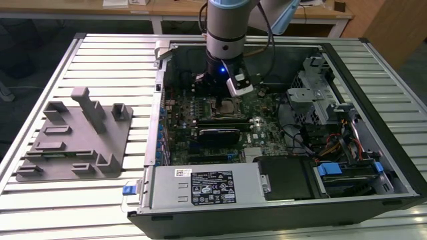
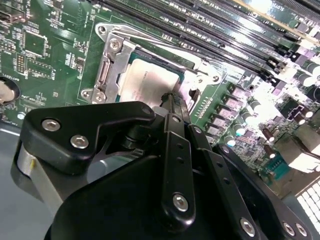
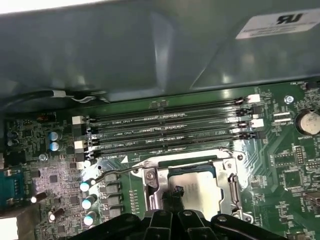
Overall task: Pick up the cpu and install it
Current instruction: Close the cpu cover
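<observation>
The cpu point(image 1: 229, 105) lies flat in the motherboard socket inside the open computer case, its silver-grey top point(image 2: 147, 82) showing within the metal socket frame point(image 2: 107, 65). My gripper point(image 1: 228, 99) hangs straight over it from the arm. In the second wrist view the black fingers come together to a narrow tip, and the gripper point(image 2: 172, 99) rests at or just above the edge of the chip. The first wrist view shows the cpu point(image 3: 197, 182) in the socket with the gripper point(image 3: 175, 194) over its near side. Nothing is held between the fingers.
A grey plastic fixture point(image 1: 73, 140) stands on the slatted table at the exterior view's left. Memory slots point(image 3: 165, 130) run beside the socket, with the case wall point(image 3: 150, 55) behind them. A power supply point(image 1: 200, 185) and a drive cage point(image 1: 320, 95) crowd the case.
</observation>
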Robot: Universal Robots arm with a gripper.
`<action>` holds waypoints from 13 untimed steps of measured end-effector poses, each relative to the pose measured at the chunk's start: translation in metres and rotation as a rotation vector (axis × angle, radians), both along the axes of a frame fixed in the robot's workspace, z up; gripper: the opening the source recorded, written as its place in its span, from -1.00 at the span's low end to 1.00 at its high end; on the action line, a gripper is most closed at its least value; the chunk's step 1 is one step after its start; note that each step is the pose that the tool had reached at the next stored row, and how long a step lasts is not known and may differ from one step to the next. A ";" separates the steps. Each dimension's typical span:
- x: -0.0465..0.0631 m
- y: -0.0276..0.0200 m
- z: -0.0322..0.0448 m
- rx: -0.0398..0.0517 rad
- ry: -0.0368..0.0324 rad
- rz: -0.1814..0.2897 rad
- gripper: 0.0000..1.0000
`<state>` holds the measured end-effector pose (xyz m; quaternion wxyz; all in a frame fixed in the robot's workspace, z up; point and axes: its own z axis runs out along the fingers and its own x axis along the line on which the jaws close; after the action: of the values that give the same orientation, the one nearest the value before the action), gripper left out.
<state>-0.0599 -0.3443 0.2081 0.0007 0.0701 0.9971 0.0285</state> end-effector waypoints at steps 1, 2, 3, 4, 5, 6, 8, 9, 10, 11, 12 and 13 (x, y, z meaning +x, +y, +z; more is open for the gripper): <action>0.000 0.0000 -0.0012 0.0000 0.0000 0.000 -0.79; 0.000 0.0000 -0.0025 0.0001 0.0000 0.000 -0.79; 0.000 0.0000 -0.0036 0.0000 0.0000 0.000 -0.79; 0.000 0.0000 -0.0044 0.0000 0.0000 0.000 -0.79; 0.000 0.0000 -0.0046 -0.0001 0.0001 0.000 -0.79; 0.000 0.0000 -0.0045 -0.0001 0.0001 0.000 -0.79; 0.000 0.0000 -0.0046 -0.0002 0.0001 0.000 -0.79; 0.000 0.0000 -0.0047 0.0000 0.0000 0.000 -0.79; -0.001 0.0000 -0.0047 0.0001 -0.0001 0.000 -0.79; -0.001 0.0000 -0.0049 0.0002 -0.0004 -0.001 -0.79; -0.002 0.0000 -0.0051 0.0003 -0.0008 -0.001 -0.79; -0.003 0.0000 -0.0053 0.0001 -0.0011 0.000 -0.79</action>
<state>-0.0630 -0.3443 0.2028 0.0012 0.0702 0.9971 0.0286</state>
